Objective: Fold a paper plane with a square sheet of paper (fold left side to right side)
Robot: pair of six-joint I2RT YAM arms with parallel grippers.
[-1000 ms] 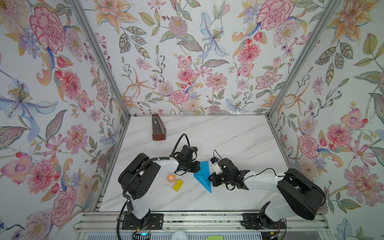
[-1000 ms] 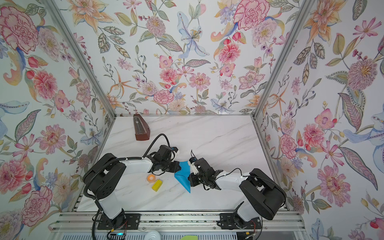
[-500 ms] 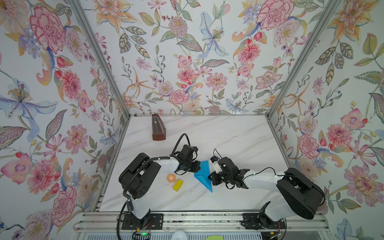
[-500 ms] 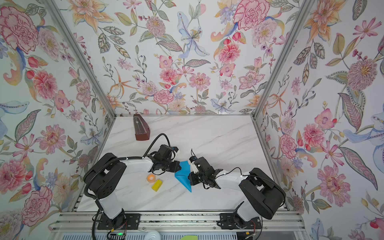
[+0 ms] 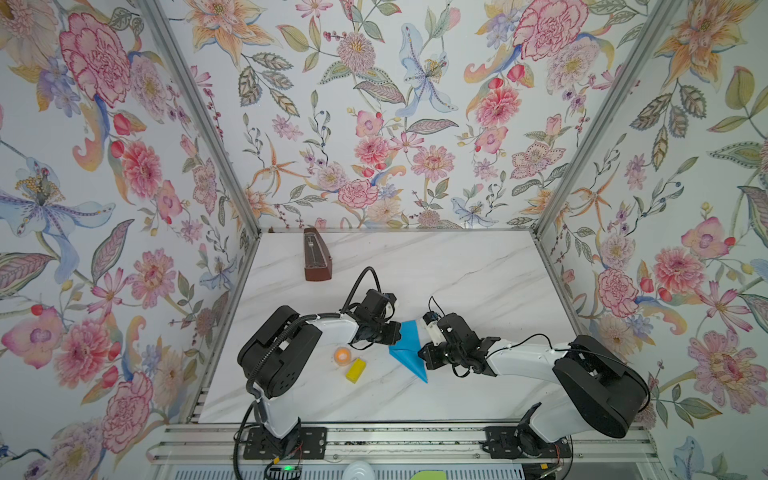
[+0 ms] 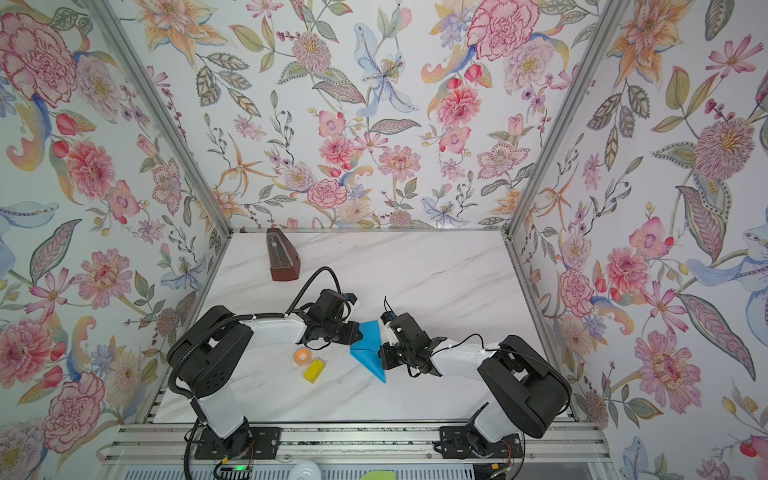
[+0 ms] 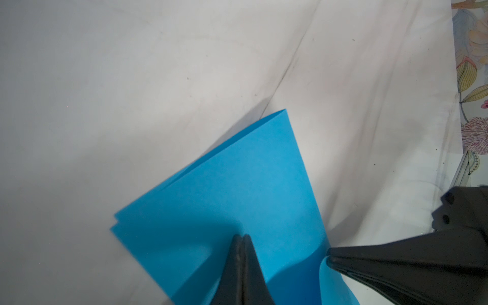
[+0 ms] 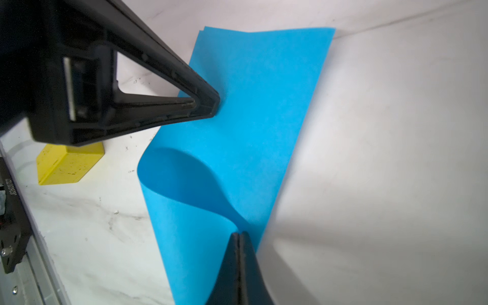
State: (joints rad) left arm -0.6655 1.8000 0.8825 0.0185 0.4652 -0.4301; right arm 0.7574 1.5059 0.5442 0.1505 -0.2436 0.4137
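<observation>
Left gripper (image 7: pixel 241 236): fingers clenched together, tips pressing down on the square sheet of paper (image 7: pixel 237 184). Right gripper (image 8: pixel 239 233): fingers clenched together, tips on the sheet's right side, beside a raised curl. The folded sheet lies near the centre of the marble table (image 5: pixel 457 270), between both grippers. A yellow block (image 5: pixel 355 370) sits to its left.

Bright sky-blue square sheet of paper (image 5: pixel 409 347), folded into a long tapering wedge, lies on the white marble worktop (image 5: pixel 457 270) near its front middle, narrow point toward the front edge. The wide end shows stacked layers; one long flap bows upward, uncreased.
</observation>
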